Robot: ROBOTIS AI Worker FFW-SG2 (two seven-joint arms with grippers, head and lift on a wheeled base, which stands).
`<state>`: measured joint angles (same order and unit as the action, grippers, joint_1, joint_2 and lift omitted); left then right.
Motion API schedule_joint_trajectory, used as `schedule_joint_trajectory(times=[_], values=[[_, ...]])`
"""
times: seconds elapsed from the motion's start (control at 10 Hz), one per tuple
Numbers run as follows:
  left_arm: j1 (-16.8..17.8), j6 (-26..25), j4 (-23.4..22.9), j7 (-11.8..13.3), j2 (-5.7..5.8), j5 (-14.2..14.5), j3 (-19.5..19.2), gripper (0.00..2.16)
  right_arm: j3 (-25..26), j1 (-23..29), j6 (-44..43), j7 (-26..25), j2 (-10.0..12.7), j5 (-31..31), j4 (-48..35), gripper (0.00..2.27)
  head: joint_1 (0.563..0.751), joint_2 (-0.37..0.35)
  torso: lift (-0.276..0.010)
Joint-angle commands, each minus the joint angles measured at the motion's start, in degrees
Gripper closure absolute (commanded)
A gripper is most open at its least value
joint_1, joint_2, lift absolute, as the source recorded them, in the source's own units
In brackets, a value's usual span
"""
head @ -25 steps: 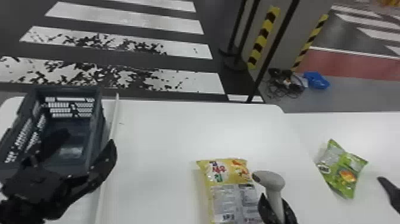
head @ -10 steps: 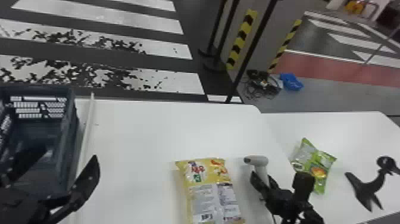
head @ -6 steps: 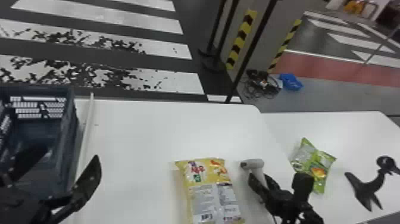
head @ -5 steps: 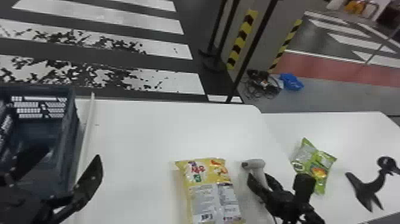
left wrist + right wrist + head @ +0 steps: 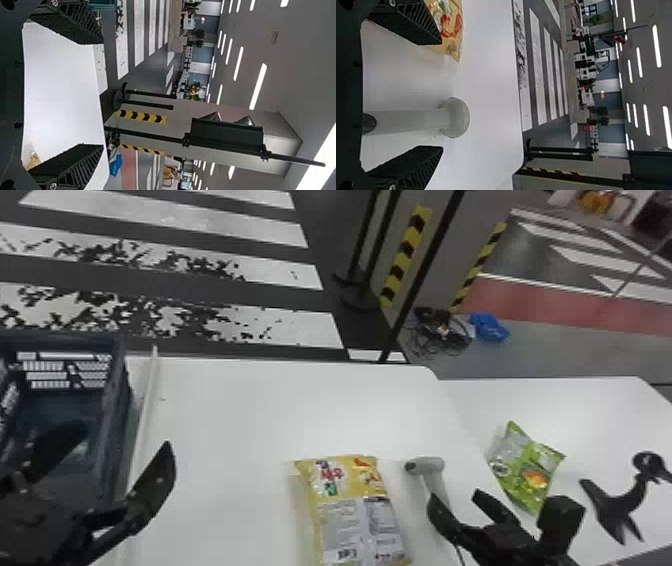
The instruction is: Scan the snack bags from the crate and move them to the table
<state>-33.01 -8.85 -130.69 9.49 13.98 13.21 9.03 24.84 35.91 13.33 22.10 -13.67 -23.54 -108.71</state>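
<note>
My left gripper (image 5: pixel 121 440) stands open at the right side of the dark blue crate (image 5: pixel 114 410), one finger over the crate and one outside it. The left wrist view also has this left gripper (image 5: pixel 101 94). The yellow snack bag (image 5: pixel 345 490) lies flat on the white table (image 5: pixel 230 425), printed label up. Right of it is a pale hand scanner (image 5: pixel 426 466) at my right gripper (image 5: pixel 457 501). In the right wrist view the right gripper (image 5: pixel 441 95) is open, the scanner handle (image 5: pixel 411 122) between its fingers without contact. A green snack bag (image 5: pixel 530 475) lies farther right.
A long white strip (image 5: pixel 146 410) runs beside the crate. At the far right is a curved black stand (image 5: pixel 615 502), near the green bag. Beyond the tables, dark posts, a striped pillar and a blue item (image 5: pixel 490 327) are on the floor.
The head view has swung rightward, so crate and bags sit farther left in it. More of the right gripper has come up beside the scanner, whose head is now tilted differently.
</note>
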Motion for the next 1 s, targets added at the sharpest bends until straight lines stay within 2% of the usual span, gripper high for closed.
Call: schedule_joint_trajectory(times=[0.0, 0.2, 0.5, 0.8, 0.9], values=[[0.40, 0.28, 0.61, 0.00, 0.26, 0.50, -0.07, 0.06, 2.59, 1.97, 9.66, 4.18, 1.37, -1.60, -5.29, 0.02, 0.695, -0.350, -0.095], [0.49, 0.28, 0.61, 0.00, 0.52, 0.68, -0.15, 0.06, 3.64, 1.88, 17.22, 9.36, 1.63, -2.91, -7.22, 0.02, 0.695, -0.350, -0.095], [0.31, 0.28, 0.61, 0.09, 0.78, 1.03, -0.77, 0.06, 3.47, -2.60, 29.17, 17.10, 1.54, -1.68, -6.52, 0.07, 0.695, -0.350, -0.095], [0.31, 0.45, 0.61, 0.09, 0.52, 0.94, -0.68, 0.06, 3.20, -9.54, 37.08, 23.43, 0.05, -0.10, 0.51, 0.09, 0.695, -0.336, -0.095], [0.31, 0.45, 0.61, 0.09, 0.43, 0.77, -0.59, 0.06, 2.85, -10.60, 37.08, 24.31, -0.57, 0.16, 2.10, 0.09, 0.695, -0.334, -0.095]])
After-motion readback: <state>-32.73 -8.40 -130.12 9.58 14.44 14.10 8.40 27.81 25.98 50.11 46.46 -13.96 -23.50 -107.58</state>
